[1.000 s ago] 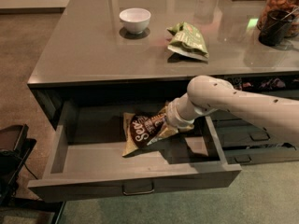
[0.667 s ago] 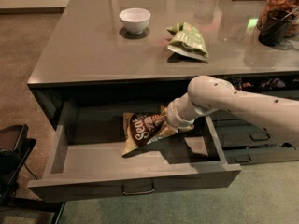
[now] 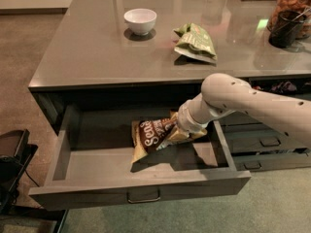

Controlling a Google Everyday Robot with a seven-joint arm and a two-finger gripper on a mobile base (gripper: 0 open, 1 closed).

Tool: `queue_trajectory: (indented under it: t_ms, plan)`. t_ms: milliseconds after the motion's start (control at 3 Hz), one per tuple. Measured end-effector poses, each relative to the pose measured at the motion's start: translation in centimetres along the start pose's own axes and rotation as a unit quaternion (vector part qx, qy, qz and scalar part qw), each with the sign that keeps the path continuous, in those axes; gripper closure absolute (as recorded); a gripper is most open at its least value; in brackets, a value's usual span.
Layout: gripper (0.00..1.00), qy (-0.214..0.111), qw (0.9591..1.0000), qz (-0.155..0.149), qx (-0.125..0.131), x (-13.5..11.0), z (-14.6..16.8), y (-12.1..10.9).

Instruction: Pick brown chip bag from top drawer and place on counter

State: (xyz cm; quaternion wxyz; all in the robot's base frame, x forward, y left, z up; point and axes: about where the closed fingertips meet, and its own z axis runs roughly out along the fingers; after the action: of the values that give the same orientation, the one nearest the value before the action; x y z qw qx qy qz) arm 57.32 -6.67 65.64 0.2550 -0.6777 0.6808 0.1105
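The top drawer point(image 3: 141, 192) is pulled wide open under the counter point(image 3: 97, 52). The brown chip bag point(image 3: 148, 139) is inside it, tilted up on its left end, with white lettering showing and a shadow on the drawer floor beneath it. My gripper point(image 3: 171, 136) reaches down into the drawer from the right and is shut on the bag's right end. The white arm point(image 3: 243, 101) crosses over the drawer's right side and hides that end of the bag.
On the counter stand a white bowl point(image 3: 140, 21), a green chip bag point(image 3: 196, 43) and a dark jar point(image 3: 289, 18) at the far right. Narrower grey drawers point(image 3: 265, 142) sit to the right. A dark chair point(image 3: 12, 164) stands at the left.
The brown chip bag and my gripper have shifted slightly up and to the right inside the drawer. Nothing else has moved.
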Motion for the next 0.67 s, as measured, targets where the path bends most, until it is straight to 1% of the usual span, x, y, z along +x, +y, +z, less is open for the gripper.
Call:
queue_trajectory:
  t_ms: [333,667]
  plan:
    - [1.0,0.005,0.9997,0.019,-0.015,-0.5,-2.7,0.1]
    - [1.0,0.013,0.9991,0.035,-0.022,-0.9,-6.6,0.5]
